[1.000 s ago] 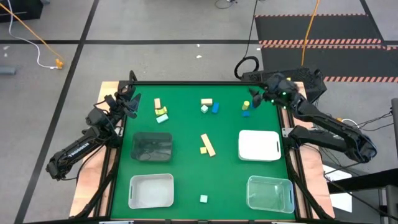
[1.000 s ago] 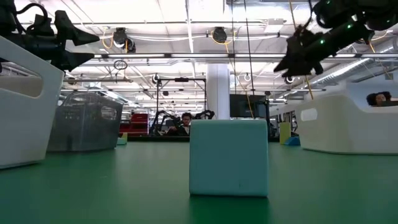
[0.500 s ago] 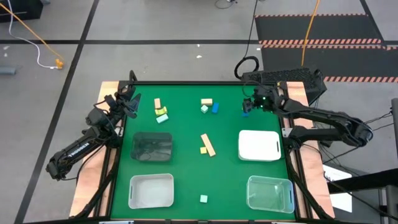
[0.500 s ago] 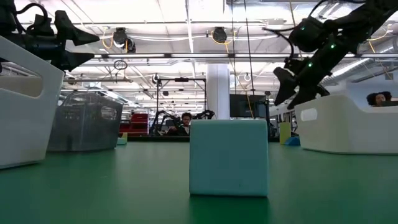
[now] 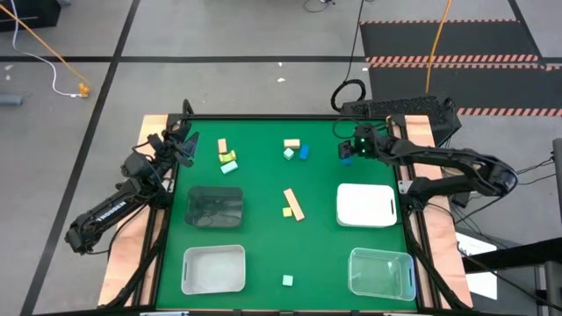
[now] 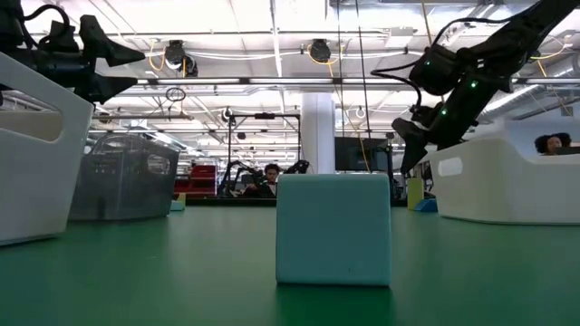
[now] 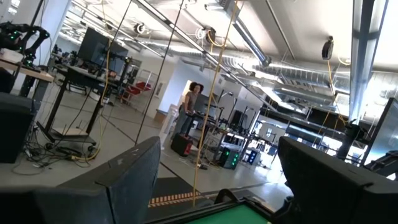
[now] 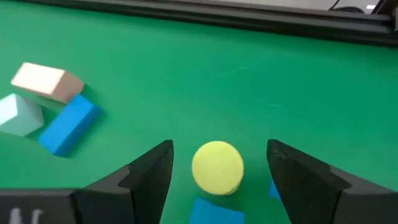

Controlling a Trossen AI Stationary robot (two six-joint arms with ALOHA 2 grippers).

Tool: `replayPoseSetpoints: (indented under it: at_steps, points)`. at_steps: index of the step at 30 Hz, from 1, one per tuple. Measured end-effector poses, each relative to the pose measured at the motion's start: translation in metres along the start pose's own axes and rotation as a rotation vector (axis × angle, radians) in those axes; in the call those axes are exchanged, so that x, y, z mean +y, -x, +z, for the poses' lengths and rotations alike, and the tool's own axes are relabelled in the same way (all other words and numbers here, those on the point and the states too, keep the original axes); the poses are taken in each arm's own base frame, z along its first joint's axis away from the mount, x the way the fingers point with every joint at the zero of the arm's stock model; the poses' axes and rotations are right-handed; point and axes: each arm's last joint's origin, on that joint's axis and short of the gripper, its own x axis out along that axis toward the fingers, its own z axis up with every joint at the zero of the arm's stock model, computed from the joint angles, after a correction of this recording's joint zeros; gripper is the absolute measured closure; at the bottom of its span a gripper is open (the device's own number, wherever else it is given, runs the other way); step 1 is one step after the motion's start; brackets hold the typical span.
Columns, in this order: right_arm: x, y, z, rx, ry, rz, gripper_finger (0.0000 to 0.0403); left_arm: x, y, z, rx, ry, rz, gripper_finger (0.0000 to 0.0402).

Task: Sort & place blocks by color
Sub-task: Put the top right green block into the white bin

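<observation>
Small blocks lie scattered on the green table [image 5: 263,237]. A yellow cylinder [image 8: 217,167] stands on end at the far right, with a blue block [image 8: 214,213] just in front of it. My right gripper [image 8: 221,148] hangs open above them, slanting down, one finger on either side of the cylinder and touching nothing. It also shows in the high view as my right gripper [image 5: 345,151]. My left gripper [image 5: 186,145] waits open at the table's left edge, pointing up into the room.
Farther left lie a tan [image 8: 46,81], a mint [image 8: 18,115] and a blue block [image 8: 68,124]. A tan bar [image 5: 293,204] lies mid-table and a mint cube [image 5: 287,281] near the front. A dark tray [image 5: 215,206], a white bin [image 5: 213,269], a white tray [image 5: 366,204] and a clear bin [image 5: 381,272] stand around them.
My right gripper has come down and a little toward the table's left, to the yellow cylinder and blue block at the far right. It has rolled and tipped downward on the way. Its fingers have stayed open.
</observation>
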Motion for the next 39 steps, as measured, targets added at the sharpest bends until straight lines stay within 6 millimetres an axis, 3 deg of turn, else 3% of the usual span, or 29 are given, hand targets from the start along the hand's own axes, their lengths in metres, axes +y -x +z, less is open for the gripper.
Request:
replayPoseSetpoints:
  at_steps: [14, 18, 23, 27, 35, 39]
  points:
    - [0.007, -0.024, -0.009, 0.041, 0.052, -0.011, 0.0161, 0.000, 0.000, 0.000, 0.000, 0.000, 0.000, 0.0078]
    - [0.006, -0.027, -0.012, 0.061, 0.034, -0.024, 0.0201, 0.000, 0.000, 0.000, 0.000, 0.000, 0.000, 0.0078]
    - [0.006, -0.028, -0.012, 0.057, -0.017, -0.026, 0.0293, 0.000, 0.000, 0.000, 0.000, 0.000, 0.000, 0.0078]
    - [0.006, -0.028, -0.012, 0.057, -0.024, -0.025, 0.0294, 0.000, 0.000, 0.000, 0.000, 0.000, 0.000, 0.0078]
    - [0.011, -0.010, -0.001, 0.016, -0.080, 0.114, 0.0294, 0.000, 0.000, 0.000, 0.000, 0.000, 0.000, 0.0078]
    - [0.018, 0.007, 0.013, -0.068, -0.057, 0.287, 0.0294, 0.000, 0.000, 0.000, 0.000, 0.000, 0.000, 0.0078]
